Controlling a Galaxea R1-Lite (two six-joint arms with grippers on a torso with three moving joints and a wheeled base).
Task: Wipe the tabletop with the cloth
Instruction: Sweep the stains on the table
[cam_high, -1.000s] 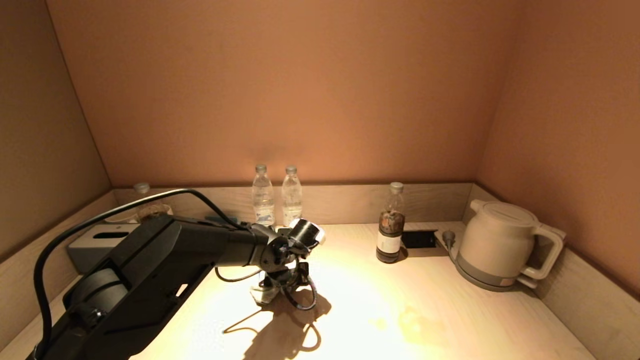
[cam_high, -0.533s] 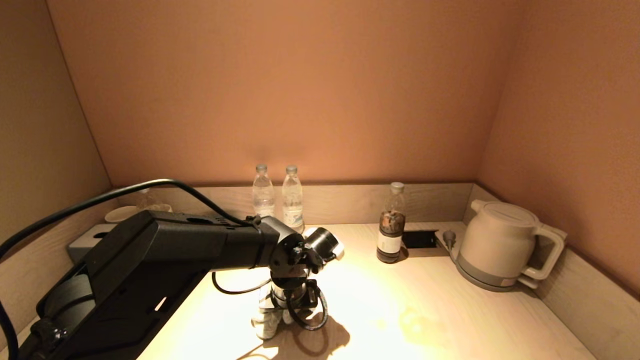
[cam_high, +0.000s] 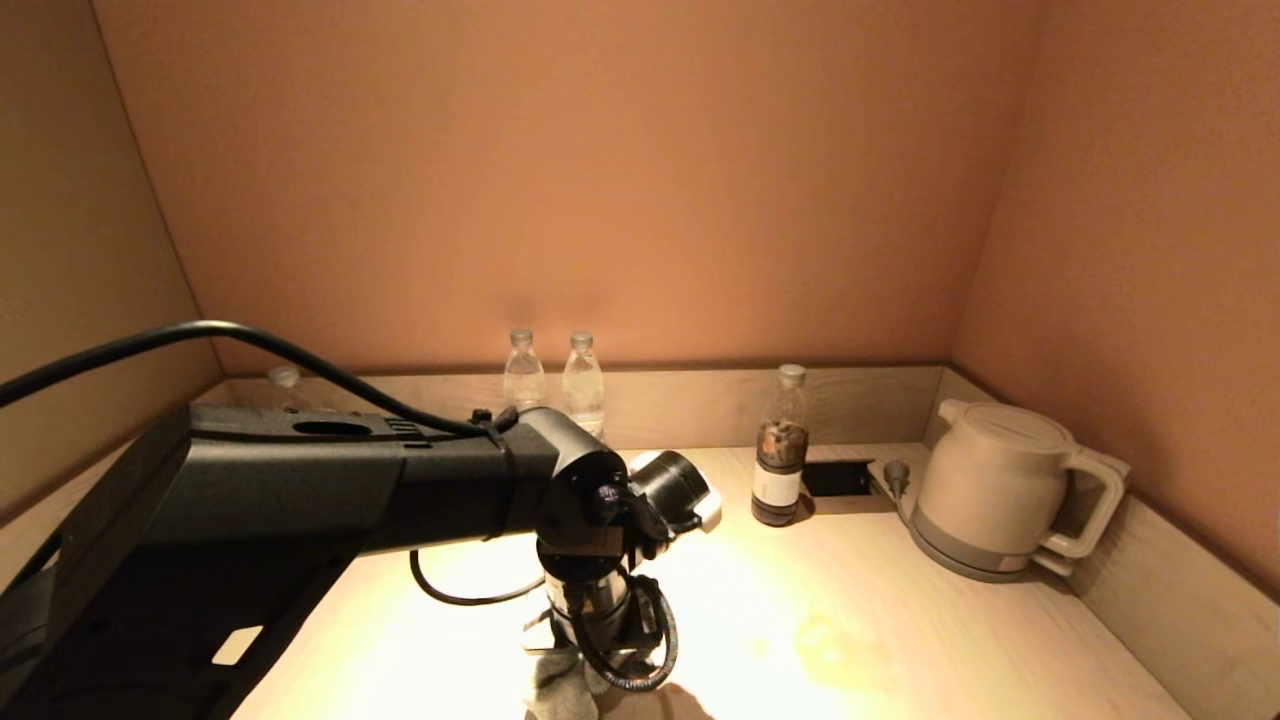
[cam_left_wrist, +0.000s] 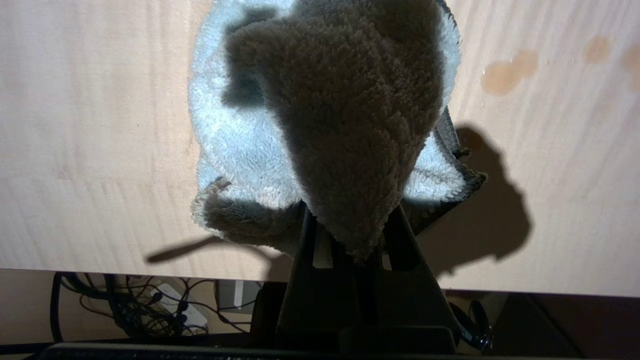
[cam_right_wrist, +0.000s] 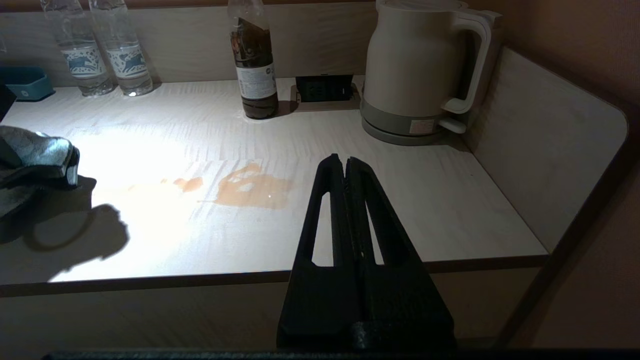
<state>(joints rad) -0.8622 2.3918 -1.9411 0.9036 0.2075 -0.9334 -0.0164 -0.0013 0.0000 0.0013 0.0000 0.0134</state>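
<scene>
We see the cloth (cam_left_wrist: 325, 115) first. It is soft, fluffy and pale grey-blue with a darker edge. It is bunched up and hangs above the tabletop (cam_left_wrist: 90, 125), close to the front edge of the table. In the head view only a small bit of the cloth (cam_high: 560, 692) peeks out at the very bottom, under the arm.

The left gripper (cam_left_wrist: 352, 235) points straight down at the table. Its two dark fingers are pinched together on a fold of the cloth, so it has the cloth in its grip. The rest of the cloth hangs from the fingers above the wood.

Near the cloth we see some yellowish brown stains (cam_left_wrist: 505, 75) on the wood. From the right wrist view a bigger stain (cam_right_wrist: 255, 187) sits in the middle of the table, and the cloth (cam_right_wrist: 35, 160) is off to one side of it, not touching it.

The right gripper (cam_right_wrist: 346, 170) hangs in front of the table edge, away from the work. Its fingers are pressed together with nothing between them.

At the back of the table stand two clear water bottles (cam_high: 553, 385), a dark bottle (cam_high: 780, 450) and a pale kettle (cam_high: 1000, 490) in the corner.
</scene>
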